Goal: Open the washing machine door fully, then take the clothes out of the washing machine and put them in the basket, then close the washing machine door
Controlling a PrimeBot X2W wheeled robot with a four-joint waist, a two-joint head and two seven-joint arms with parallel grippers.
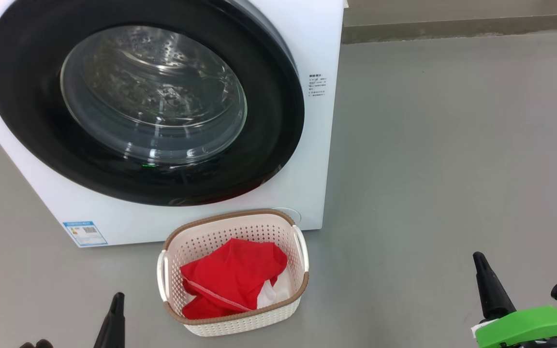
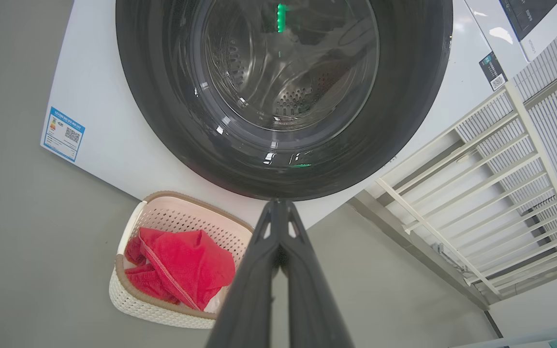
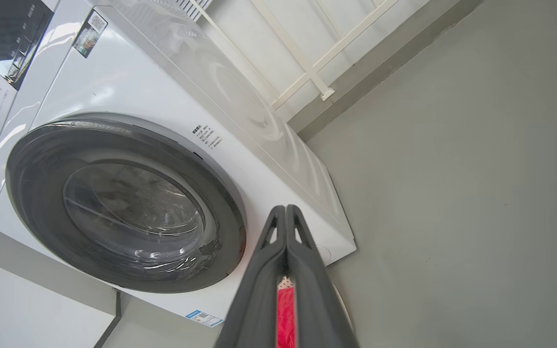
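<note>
You have the door (image 1: 145, 101) filling the upper left of the head view, lying shut and flush against the front of the machine (image 1: 317, 48). Its black rim circles the clear glass, and through the glass you can see the steel drum (image 1: 162, 63). A blue label (image 1: 85, 233) sits at the machine's lower left corner. The basket (image 1: 240, 324) stands on the grey floor (image 1: 428, 169) at bottom centre, just below the door and close to the machine's front. The clothes (image 1: 232, 278) lie inside it, a red heap with a bit of white at its right side. Your left gripper (image 1: 116, 309) pokes up at the bottom edge, left of the basket and apart from it. Your right gripper (image 1: 484, 275) stands at the lower right, well apart from the basket, with a green part (image 1: 525, 326) at its base. In the left wrist view the left gripper (image 2: 278, 203) has its fingers pressed together with nothing between them, tips over the door's lower rim, the basket at lower left. In the right wrist view the right gripper (image 3: 285, 209) also has its fingers pressed together at the tips. A sliver of red shows through the slot lower down between them, and the door is to the left of the fingers.
</note>
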